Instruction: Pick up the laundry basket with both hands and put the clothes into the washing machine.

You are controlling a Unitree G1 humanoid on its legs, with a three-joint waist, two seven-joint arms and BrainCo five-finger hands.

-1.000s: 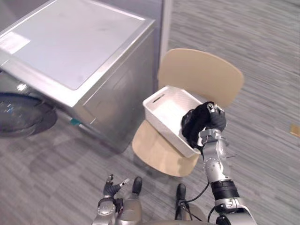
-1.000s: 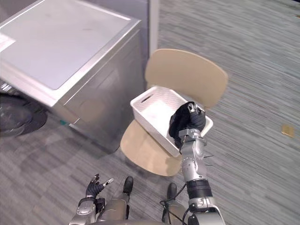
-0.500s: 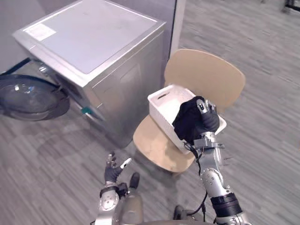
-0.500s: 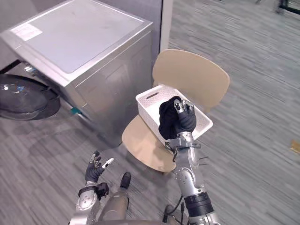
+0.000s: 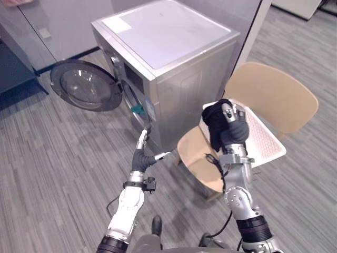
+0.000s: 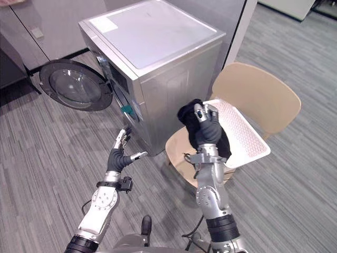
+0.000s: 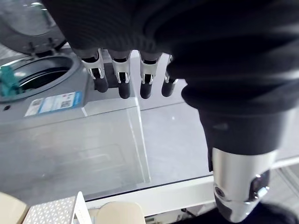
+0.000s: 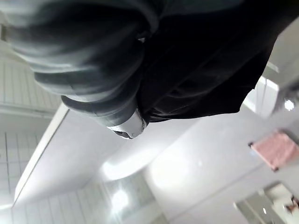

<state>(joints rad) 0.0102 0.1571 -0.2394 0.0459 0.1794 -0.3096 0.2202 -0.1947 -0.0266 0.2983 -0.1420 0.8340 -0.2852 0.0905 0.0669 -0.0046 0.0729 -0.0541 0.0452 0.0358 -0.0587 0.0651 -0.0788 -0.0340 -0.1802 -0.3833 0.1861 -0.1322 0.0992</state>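
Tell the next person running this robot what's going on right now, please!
The right robot hand is shut on a black garment, held up in front of the tan chair.
The left robot hand is open and holds nothing, raised toward the washing machine.
The white laundry basket sits on the chair. The machine's door is open.
Done: garment out of the basket.
Left: put it into the drum.
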